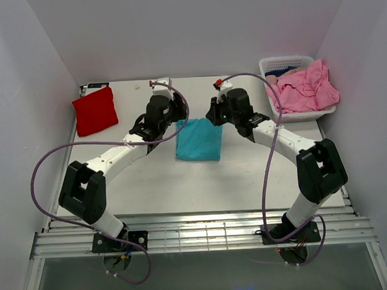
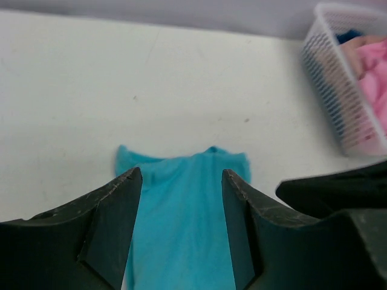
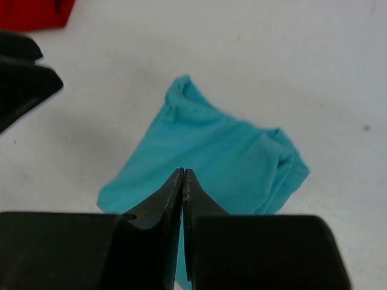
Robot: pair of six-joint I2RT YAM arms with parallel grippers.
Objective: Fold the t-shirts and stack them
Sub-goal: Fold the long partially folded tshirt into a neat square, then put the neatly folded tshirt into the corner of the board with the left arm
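The teal t-shirt (image 1: 198,141) lies folded into a rough rectangle on the table (image 1: 246,175), well to the left of the white basket (image 1: 295,117) and a little nearer my bases than it is. My left claw (image 2: 181,175) hangs over the shirt's far left corner with its fingers apart, teal cloth showing in the gap between them. My right claw (image 3: 183,172) sits at the far right corner, on the side towards the basket, fingers pressed tip to tip; I cannot tell whether any fabric is caught in them. The red t-shirt (image 1: 94,111) lies folded far to the left of the basket, near the table's edge. Pink t-shirts (image 1: 307,88) are heaped in the basket, spilling over its rim
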